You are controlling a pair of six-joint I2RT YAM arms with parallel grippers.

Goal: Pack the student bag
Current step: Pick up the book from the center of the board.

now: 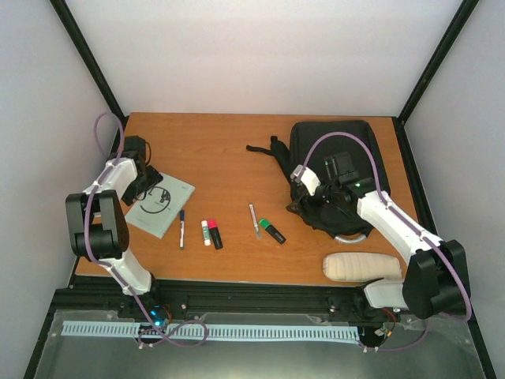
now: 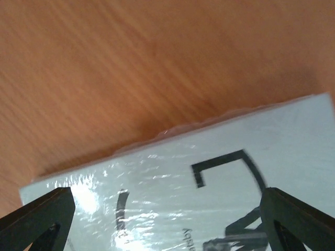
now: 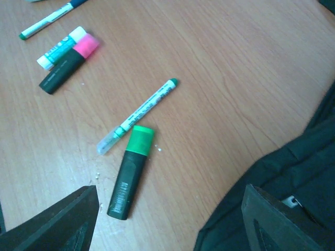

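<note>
The student bag (image 1: 339, 162) is a black backpack lying flat at the back right of the table; its edge fills the lower right of the right wrist view (image 3: 298, 172). My right gripper (image 1: 317, 201) (image 3: 167, 225) hovers open over the bag's near-left edge, one fingertip (image 3: 282, 225) above the fabric, with the green highlighter's end and wood between the jaws. At the table's left my left gripper (image 1: 146, 185) (image 2: 167, 225) hangs wide open just above a pale glossy booklet (image 1: 162, 205) (image 2: 209, 193), gripping nothing.
On the wood lie a green highlighter (image 1: 273, 230) (image 3: 131, 172), a thin green-tipped pen (image 1: 254, 219) (image 3: 138, 115), a pink highlighter (image 1: 215, 234) (image 3: 68, 63) beside a white stick (image 1: 206, 232), and a dark-capped pen (image 1: 181, 229). A cream rolled pouch (image 1: 361, 267) lies near the front right edge.
</note>
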